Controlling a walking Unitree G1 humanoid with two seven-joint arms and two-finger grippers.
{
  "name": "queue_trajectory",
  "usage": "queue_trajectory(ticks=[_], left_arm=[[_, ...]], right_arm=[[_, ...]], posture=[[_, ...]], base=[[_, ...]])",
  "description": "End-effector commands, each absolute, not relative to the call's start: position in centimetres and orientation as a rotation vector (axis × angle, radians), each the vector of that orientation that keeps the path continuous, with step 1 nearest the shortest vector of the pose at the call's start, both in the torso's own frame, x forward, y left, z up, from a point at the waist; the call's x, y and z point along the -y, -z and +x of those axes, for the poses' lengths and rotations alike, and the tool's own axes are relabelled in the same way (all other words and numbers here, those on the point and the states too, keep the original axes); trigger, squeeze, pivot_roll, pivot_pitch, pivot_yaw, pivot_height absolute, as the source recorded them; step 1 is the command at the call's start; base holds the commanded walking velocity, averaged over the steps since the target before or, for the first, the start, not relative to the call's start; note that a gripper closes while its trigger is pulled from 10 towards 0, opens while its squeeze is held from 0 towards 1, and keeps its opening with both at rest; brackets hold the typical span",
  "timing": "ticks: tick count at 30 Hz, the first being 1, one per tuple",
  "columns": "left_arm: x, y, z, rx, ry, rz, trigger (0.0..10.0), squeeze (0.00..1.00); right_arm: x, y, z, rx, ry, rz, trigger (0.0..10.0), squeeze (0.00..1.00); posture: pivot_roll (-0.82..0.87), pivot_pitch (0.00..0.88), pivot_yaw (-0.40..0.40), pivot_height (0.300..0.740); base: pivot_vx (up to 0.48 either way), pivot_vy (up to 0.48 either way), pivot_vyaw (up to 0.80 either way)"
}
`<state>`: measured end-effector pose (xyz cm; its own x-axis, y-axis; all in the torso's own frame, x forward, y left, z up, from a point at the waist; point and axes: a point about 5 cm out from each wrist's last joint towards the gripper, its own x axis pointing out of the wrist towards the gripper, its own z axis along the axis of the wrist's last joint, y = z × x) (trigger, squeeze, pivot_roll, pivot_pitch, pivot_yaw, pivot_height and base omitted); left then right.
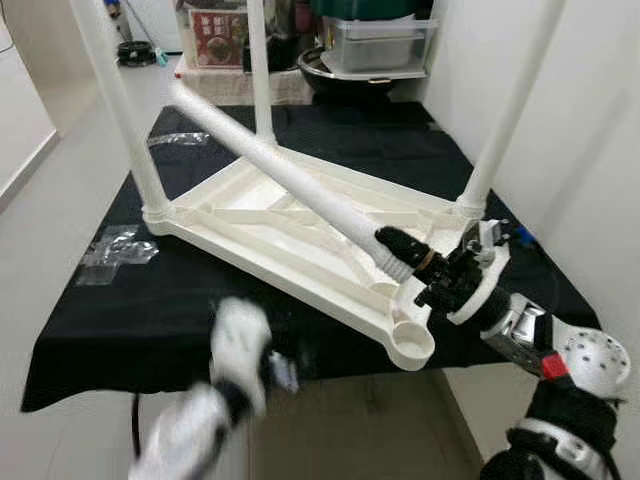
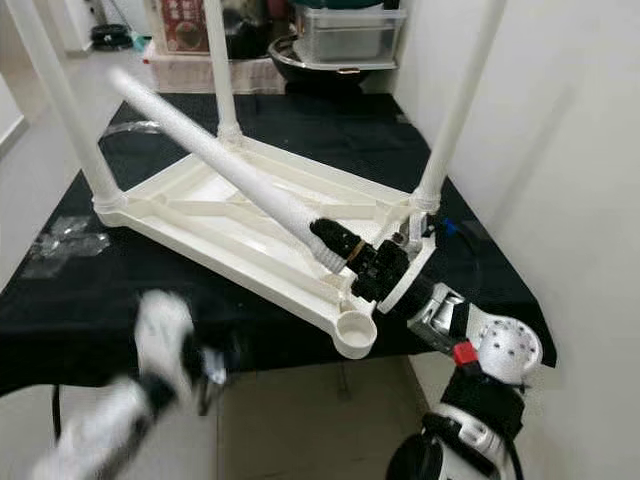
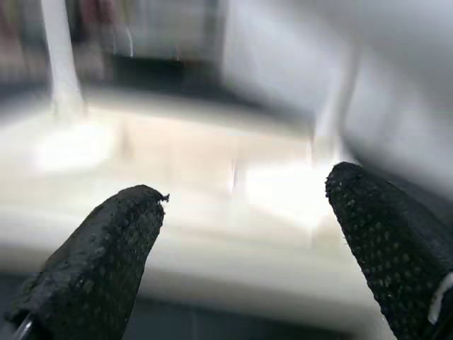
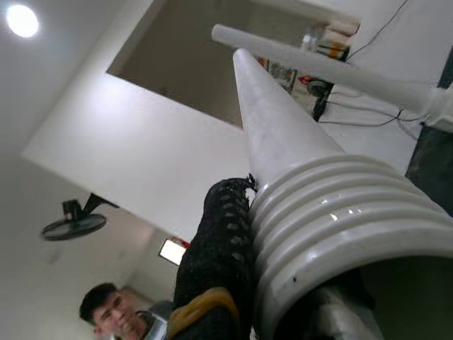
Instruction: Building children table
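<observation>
Tabletop: white plastic tabletop is seen upside down on the black-covered surface, ribs facing up, one corner overhanging the near edge.
Fitted legs: three white legs are stood upright in corner sockets – far left, far middle, right.
Empty socket: round socket at the near corner is left open, nothing in it.
Loose leg: 4th leg is held at a slant across the tabletop, threaded end low & just beside the empty socket, not seated; tip pointed up toward far left.
Right hand: right hand is clamped on the wall of the loose leg's hollow threaded end, one finger inside, the other black finger pressed against the ribbed collar in the wrist view.
Left hand: left hand is held wide apart w/ nothing between the fingers, facing the tabletop edge; arm is blurred, low at the near edge of the surface.
Bags: clear plastic bags are lying on the cloth, left of the tabletop.
Background: a grey bin is set beyond the far end of the surface.
Person: a person is caught in the right wrist view, under a ceiling fan.
</observation>
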<state>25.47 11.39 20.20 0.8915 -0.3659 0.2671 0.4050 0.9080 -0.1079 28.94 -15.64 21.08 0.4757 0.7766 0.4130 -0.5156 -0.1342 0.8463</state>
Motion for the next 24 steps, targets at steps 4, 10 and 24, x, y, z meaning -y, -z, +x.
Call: queue_trajectory(ticks=[4,10,24], left_arm=[[-11.6,-22.0,28.1,0.285,0.34,-0.348,10.0,0.37],[-10.0,-24.7,30.0,0.349,0.461,-0.438,10.0,0.0],[-9.3,-21.6,28.6,0.204,0.601,-0.334,10.0,0.0]], right_arm=[[14.9,-21.2,28.4,-0.202,-1.191,1.328,0.0,0.0],[13.2,-20.7,28.0,-0.235,-1.253,1.36,0.0,0.0],[13.6,-21.2,28.9,-0.198,-1.201,1.358,0.0,0.0]], posture=[[0.06,0.033,-0.068,0.74],[0.07,0.028,-0.062,0.74],[0.07,0.029,-0.062,0.74]], base=[[0.0,0.0,0.0],[0.0,0.0,0.0],[0.0,0.0,0.0]])
